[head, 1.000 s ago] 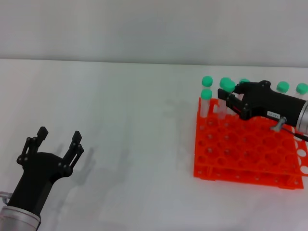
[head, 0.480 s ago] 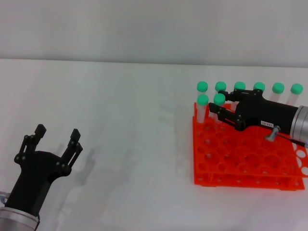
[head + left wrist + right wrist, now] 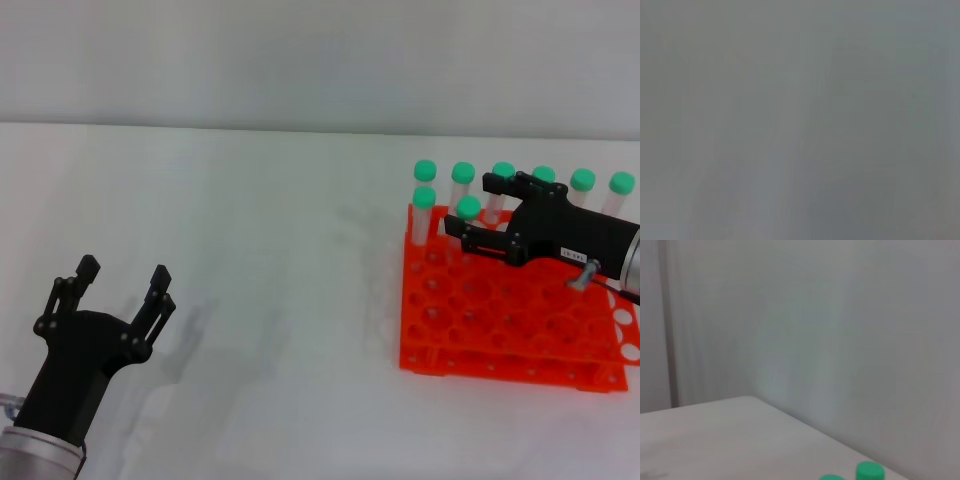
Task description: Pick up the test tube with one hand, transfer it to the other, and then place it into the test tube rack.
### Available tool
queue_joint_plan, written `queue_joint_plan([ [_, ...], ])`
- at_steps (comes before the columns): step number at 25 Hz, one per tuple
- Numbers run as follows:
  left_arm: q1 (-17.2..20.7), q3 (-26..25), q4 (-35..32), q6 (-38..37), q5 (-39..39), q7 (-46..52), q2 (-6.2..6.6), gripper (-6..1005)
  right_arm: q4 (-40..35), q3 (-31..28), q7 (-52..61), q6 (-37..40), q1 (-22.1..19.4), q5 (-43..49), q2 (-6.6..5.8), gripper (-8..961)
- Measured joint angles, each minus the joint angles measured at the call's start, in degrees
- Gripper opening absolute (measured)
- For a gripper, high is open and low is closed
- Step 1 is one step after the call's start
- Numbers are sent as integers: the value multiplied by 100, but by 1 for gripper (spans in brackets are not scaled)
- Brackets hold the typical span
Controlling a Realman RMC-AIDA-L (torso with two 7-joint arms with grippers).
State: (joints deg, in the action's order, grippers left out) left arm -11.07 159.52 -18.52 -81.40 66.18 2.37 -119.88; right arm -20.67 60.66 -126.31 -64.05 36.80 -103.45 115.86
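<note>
The orange-red test tube rack (image 3: 480, 330) stands at the right of the table in the head view. The test tube (image 3: 467, 212), clear with a green cap, stands upright in the rack's second row. My right gripper (image 3: 476, 208) reaches over the rack from the right. It is open, with one finger on each side of that tube's cap. My left gripper (image 3: 123, 271) is open and empty, low at the front left, far from the rack. Two green caps (image 3: 870, 471) show at the edge of the right wrist view.
Several more green-capped tubes (image 3: 462, 174) fill the rack's back row, and one (image 3: 424, 199) stands beside the test tube. White table (image 3: 260, 260) lies between the arms, with a grey wall behind. The left wrist view shows only plain grey.
The right gripper lowered the tube into the rack's second row, then spread its fingers and drew back slightly to the right. The left gripper barely moved.
</note>
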Motion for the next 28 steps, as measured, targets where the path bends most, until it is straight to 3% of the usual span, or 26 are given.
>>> queue_joint_plan([
  [1,-8,0,-8,0,0,0,0,826,0,4,5,3,-2,-12,-3,624],
  [4,-18,0,-20,0,0,0,0,826,-2,15,41,21,-3,-14,-11,854],
  [13,-4,9,-39,1,-7,44,-9,824,-33,-26,130,-233,-57,-27,-41,861],
  [20,-25,9,-37,2,-8,51,-9,817,-624,-58,723,-709,-625,7,-102,859],
  [25,-42,9,-37,2,-11,53,-9,818,-847,-634,506,-1122,-1162,-220,-78,860],
  [28,-68,8,-34,2,-10,53,-9,819,-602,-1316,-30,-1272,-1443,-640,-71,860],
])
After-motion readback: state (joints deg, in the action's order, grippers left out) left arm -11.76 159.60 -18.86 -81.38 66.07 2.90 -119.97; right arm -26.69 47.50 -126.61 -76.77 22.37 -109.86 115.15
